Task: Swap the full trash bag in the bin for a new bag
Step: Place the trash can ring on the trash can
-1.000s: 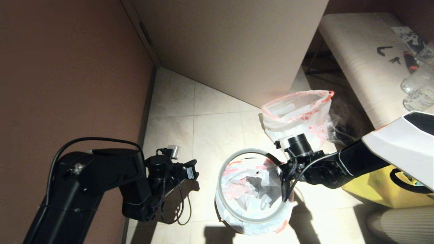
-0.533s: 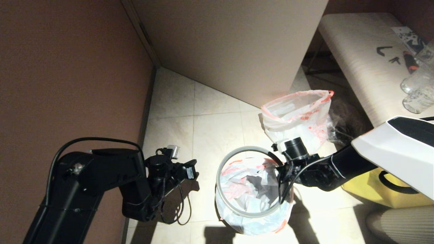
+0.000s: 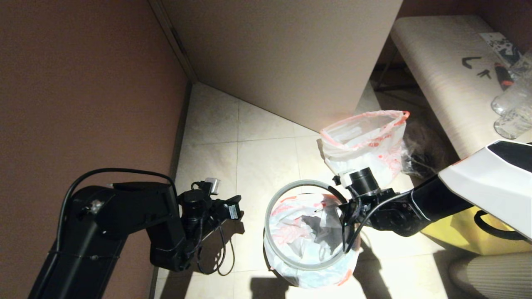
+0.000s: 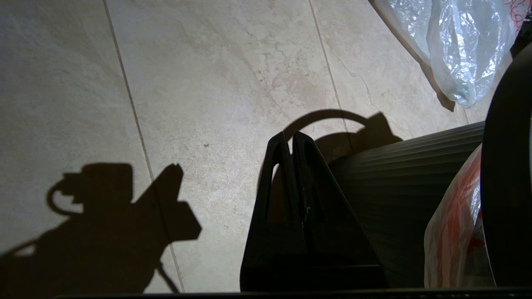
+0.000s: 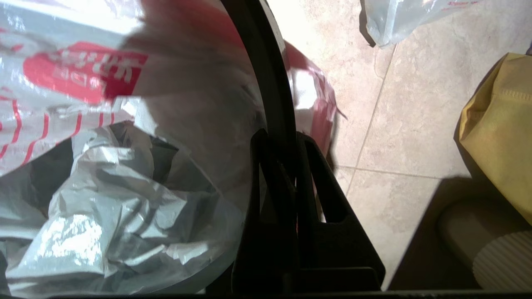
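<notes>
The new bag (image 3: pixel 303 232) lines the bin, and its red-orange hem hangs over the outside. In the head view the film hides the bin; its dark ribbed wall (image 4: pixel 415 174) shows in the left wrist view. The thin grey hoop (image 3: pixel 269 224) lies over the bin mouth. My right gripper (image 3: pixel 351 207) (image 5: pixel 282 137) is shut on the hoop's right side, beside the draped hem. The full trash bag (image 3: pixel 365 141) stands on the floor just behind the bin. My left gripper (image 3: pixel 235 209) (image 4: pixel 289 137) hangs shut and empty over the tiles, left of the bin.
A yellow tote (image 3: pixel 457 236) stands right of the bin, under my right arm. A small clear bag (image 3: pixel 419 153) lies beside the full one. A pale bench (image 3: pixel 449 83) with clear bottles (image 3: pixel 511 108) is at the right. Walls close in left and behind.
My right gripper has closed on the hoop's right side. The hoop and the arm have shifted slightly left. The left arm has not moved.
</notes>
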Controlling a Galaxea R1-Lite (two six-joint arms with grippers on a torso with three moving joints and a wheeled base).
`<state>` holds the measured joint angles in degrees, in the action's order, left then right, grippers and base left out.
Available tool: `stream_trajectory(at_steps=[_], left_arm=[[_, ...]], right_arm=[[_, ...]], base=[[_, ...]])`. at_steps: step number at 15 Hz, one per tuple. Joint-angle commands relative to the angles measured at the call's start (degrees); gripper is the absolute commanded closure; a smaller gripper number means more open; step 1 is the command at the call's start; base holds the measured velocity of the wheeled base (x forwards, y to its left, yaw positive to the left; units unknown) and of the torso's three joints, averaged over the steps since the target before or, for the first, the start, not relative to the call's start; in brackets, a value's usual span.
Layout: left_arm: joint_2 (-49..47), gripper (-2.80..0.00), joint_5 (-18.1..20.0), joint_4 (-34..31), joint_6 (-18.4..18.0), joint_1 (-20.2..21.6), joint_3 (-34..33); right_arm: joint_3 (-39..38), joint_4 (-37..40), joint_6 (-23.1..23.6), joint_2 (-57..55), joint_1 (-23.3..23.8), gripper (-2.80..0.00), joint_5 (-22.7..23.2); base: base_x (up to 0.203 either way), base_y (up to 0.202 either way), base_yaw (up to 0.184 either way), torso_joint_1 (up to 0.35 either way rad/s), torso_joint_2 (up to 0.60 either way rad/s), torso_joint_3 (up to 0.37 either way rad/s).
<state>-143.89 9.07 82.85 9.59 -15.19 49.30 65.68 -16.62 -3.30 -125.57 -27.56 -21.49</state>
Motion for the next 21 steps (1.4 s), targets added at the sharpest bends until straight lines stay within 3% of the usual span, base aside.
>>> stream_trajectory(at_steps=[1,7,12,21], left_arm=[[0.0,0.00,0.1,0.5,0.1,0.0,0.0],[0.0,0.00,0.1,0.5,0.1,0.0,0.0],[-0.1,0.00,0.1,0.5,0.1,0.1,0.0],[-0.1,0.00,0.1,0.5,0.1,0.0,0.0]], right_arm=[[-2.1,-0.2,0.0,1.7,-0.2,0.00,-0.1],[-4.5,-0.3,-0.2,1.2,0.0,0.00,-0.4],[-3.8,-4.8,1.0,-3.1,0.1,0.00,-0.8],[-0.6,-4.7,2.4,-4.2,-1.6,0.00,-1.6]], base=[[0.000,0.000,0.000,0.000,0.00,0.000],[0.000,0.000,0.000,0.000,0.00,0.000],[0.000,0.000,0.000,0.000,0.00,0.000],[0.000,0.000,0.000,0.000,0.00,0.000]])
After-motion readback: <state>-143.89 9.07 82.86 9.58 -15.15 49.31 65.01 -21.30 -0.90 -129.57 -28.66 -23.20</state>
